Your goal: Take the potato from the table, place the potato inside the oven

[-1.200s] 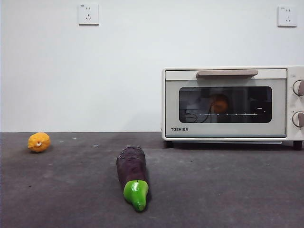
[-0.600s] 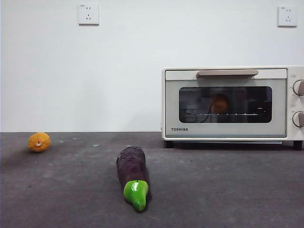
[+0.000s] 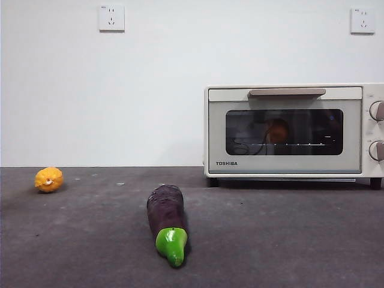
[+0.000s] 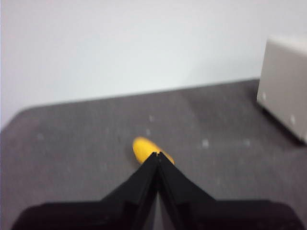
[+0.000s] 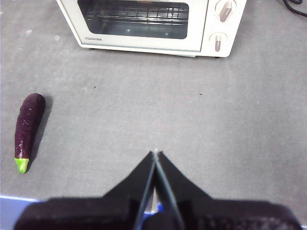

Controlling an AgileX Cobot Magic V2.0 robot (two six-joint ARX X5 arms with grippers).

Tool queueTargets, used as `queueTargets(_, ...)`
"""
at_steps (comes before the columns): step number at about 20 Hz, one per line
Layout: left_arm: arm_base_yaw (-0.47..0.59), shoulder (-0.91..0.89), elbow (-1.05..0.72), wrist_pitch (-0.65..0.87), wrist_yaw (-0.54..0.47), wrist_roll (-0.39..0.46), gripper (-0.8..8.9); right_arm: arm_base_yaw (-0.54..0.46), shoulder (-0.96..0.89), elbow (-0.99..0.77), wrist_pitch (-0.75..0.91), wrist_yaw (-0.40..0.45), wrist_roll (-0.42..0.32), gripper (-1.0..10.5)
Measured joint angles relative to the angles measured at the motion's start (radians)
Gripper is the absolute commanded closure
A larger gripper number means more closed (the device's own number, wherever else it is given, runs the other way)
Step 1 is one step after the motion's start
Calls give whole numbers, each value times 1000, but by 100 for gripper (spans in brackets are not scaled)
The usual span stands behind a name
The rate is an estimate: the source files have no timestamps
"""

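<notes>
The potato (image 3: 277,130) shows as an orange-brown lump behind the dark glass of the cream TOSHIBA oven (image 3: 288,96), whose door is closed. The oven stands at the back right of the grey table (image 3: 288,240). Neither arm appears in the front view. My left gripper (image 4: 157,154) is shut and empty, hovering above the table near a yellow knobbly fruit (image 4: 144,149), with the oven's side (image 4: 285,81) off to one side. My right gripper (image 5: 155,153) is shut and empty above bare table, well short of the oven (image 5: 144,40). The right wrist view shows only the rack behind the glass.
A purple eggplant with a green stem (image 3: 167,222) lies mid-table, pointing toward the front edge; it also shows in the right wrist view (image 5: 28,125). The yellow knobbly fruit (image 3: 49,179) sits at the far left. Two wall sockets (image 3: 111,18) are on the white wall behind.
</notes>
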Motion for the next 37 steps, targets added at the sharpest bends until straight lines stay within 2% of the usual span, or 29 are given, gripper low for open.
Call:
queueTargets(4, 11, -180, -230, 6, 0, -4, 817, 0, 0, 0, 0, 0, 0, 946)
queueTargets(8, 12, -287, -336, 8, 0, -5, 817, 0, 0, 0, 0, 0, 0, 946)
queueTargets(11, 12, -325, -344, -3, -8, -5, 817, 0, 0, 0, 0, 0, 0, 946)
queueTargets(16, 12, -332, -344, -29, -80, -5, 817, 0, 0, 0, 0, 0, 0, 946)
queueTargets(37, 13, -318, -344, -23, -76, -5, 817, 0, 1, 0, 0, 0, 0, 946)
